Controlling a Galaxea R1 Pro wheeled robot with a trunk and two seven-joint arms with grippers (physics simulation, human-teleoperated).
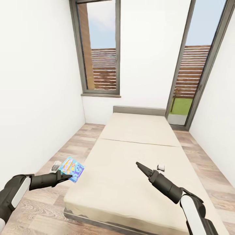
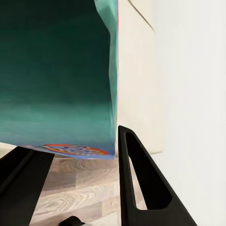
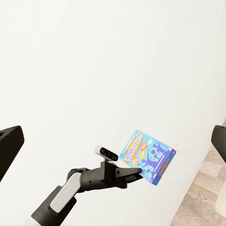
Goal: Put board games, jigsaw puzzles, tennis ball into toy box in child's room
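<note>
My left gripper (image 1: 67, 177) is shut on a small blue board game (image 1: 72, 169), a flat printed box held in the air over the wood floor, just off the bed's left side near its foot. The left wrist view has the box's teal face (image 2: 56, 75) between the two black fingers (image 2: 141, 179). In the right wrist view, the same board game (image 3: 148, 157) stands out against the white wall in the left gripper (image 3: 136, 172). My right gripper (image 1: 139, 165) hovers above the beige bed (image 1: 137, 137), open, with its fingers (image 3: 9, 141) spread wide and nothing between them.
The bed runs away from me to a grey headboard (image 1: 138, 110). Behind it are a tall dark-framed window (image 1: 99, 49) and a glass door (image 1: 192, 71). White walls close in on both sides. Strips of wood-plank floor (image 1: 68, 143) run along each side of the bed.
</note>
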